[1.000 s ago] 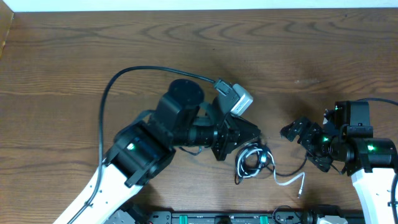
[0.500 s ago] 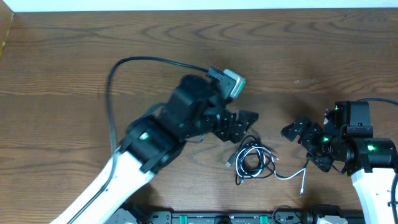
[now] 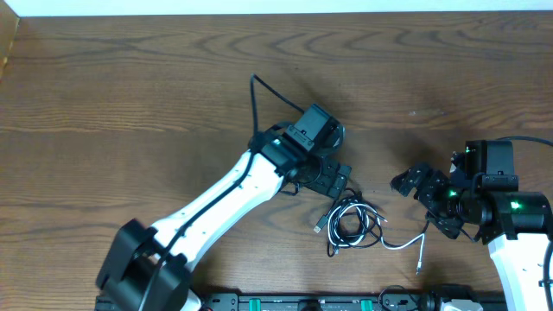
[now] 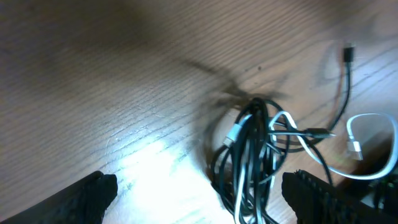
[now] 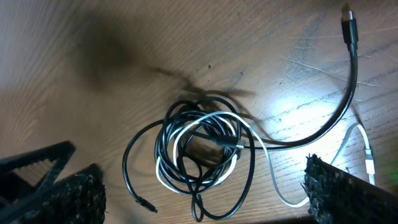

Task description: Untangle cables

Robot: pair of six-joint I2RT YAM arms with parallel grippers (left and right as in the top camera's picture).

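Tangled cables (image 3: 350,223) lie on the tabletop between open left claw (image 3: 328,178) and open right claw (image 3: 425,204), gripped by neither.

Nothing here can be read from where I stand: no lettering, label, brand mark, number or sign is legible in any of the three views.
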